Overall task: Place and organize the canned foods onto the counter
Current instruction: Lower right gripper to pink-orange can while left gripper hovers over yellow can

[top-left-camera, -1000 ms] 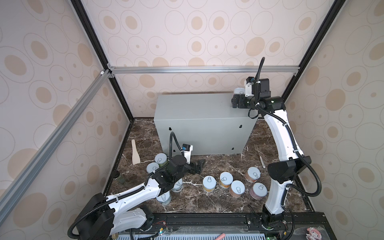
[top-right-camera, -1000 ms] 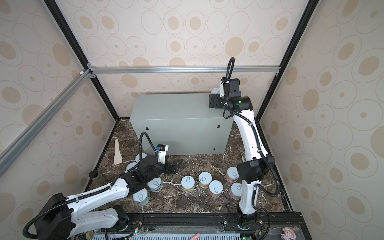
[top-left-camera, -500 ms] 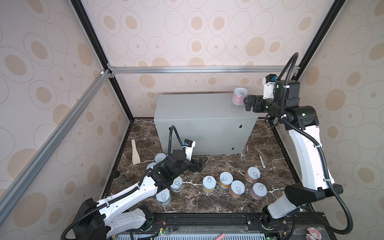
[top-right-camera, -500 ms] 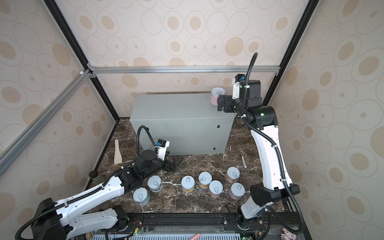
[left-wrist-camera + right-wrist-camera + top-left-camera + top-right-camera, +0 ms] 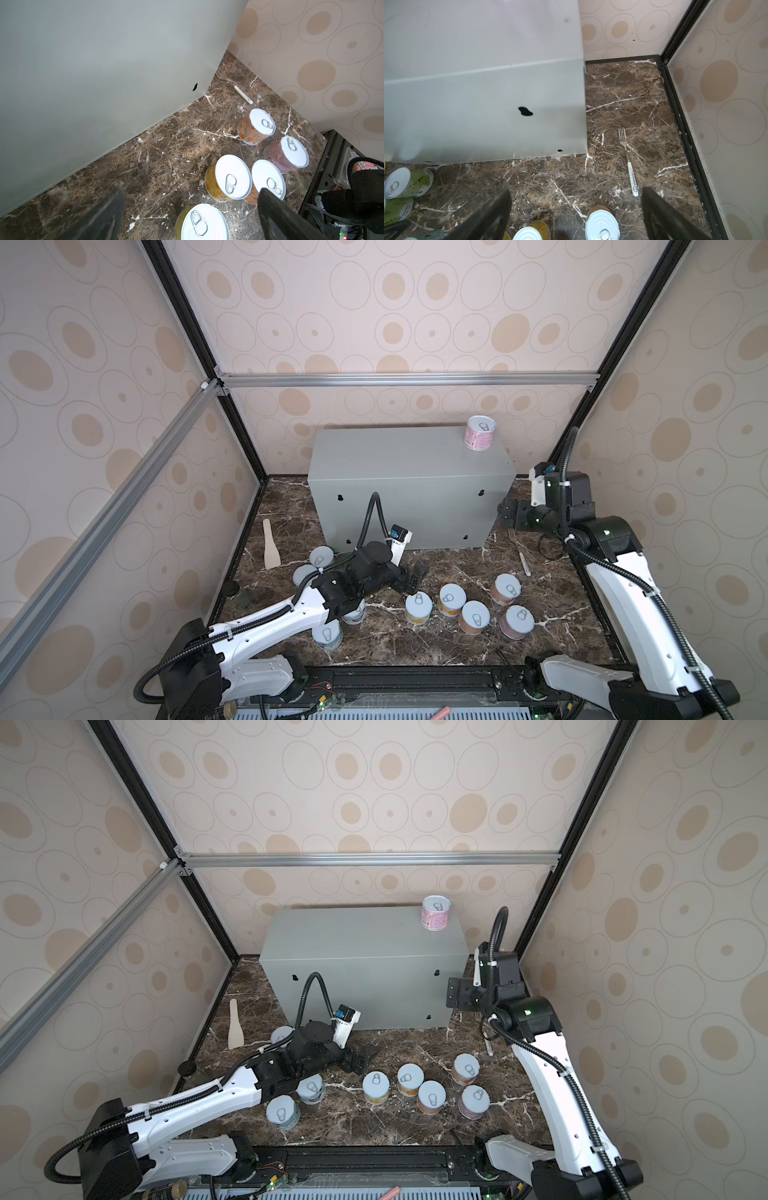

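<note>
The grey counter point(image 5: 409, 456) stands at the back of the dark marble floor point(image 5: 415, 655). Its top is bare except for one pink can point(image 5: 480, 433), upright near the far right corner. The left arm lies low across the marble in front of it. The left hand point(image 5: 415, 577) is spread wide and empty. In the left wrist view a yellow can point(image 5: 204, 222) stands upright just ahead of it, roughly in line with the gap between the fingers point(image 5: 104, 218).

The right hand point(image 5: 506, 512) is also wide and empty. It hangs higher, off the counter's right end, above a fork point(image 5: 520, 551).

The left hand is much the nearer to that yellow can, so it is probably the next pick. Its axis is vertical, which suits a grip from the side. A second yellow can point(image 5: 452, 599) stands just beside it and could crowd the outer finger.

Four more cans point(image 5: 321, 558) sit by the left arm, some partly hidden under it. A wooden spatula point(image 5: 271, 549) lies well apart.
</note>
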`<state>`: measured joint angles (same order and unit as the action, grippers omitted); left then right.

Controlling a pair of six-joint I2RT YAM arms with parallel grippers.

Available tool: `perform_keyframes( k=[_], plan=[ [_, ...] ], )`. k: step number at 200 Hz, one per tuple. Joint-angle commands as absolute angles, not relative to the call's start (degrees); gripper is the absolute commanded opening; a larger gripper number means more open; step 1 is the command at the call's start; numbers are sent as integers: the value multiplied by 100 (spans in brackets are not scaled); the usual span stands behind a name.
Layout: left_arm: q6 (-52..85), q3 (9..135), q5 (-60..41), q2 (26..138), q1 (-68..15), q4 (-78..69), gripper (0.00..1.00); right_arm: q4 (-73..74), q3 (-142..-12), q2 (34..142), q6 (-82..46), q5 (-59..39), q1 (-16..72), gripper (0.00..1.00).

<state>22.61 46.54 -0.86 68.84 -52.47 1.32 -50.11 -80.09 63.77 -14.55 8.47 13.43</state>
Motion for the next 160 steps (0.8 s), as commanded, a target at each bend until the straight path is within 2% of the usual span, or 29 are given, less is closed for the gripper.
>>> perform_keyframes(
  k=[1, 50, 82, 121, 160],
  plan=[
    [2230, 4681, -66, 6964, -5334, -102, 99, -4928, -7382, 5825, -1847, 1120, 1310, 99],
    [2398, 4357, -135, 7197, -5432, -668, 99, -4962, -5603, 4705, -2988, 1804, 1343, 99],
    [2460, 4160, -163, 7310, -5449, -959, 99, -5185, -4919, 4112, -3631, 2096, 1345, 99],
    [2479, 3917, -182, 7400, -5457, -1276, 99, -5808, -4603, 3997, -4329, 2322, 1345, 99],
    [2496, 3749, -307, 7435, -5458, -1533, 99, -5863, -4030, 3817, -4828, 1967, 1345, 99]
  ],
)
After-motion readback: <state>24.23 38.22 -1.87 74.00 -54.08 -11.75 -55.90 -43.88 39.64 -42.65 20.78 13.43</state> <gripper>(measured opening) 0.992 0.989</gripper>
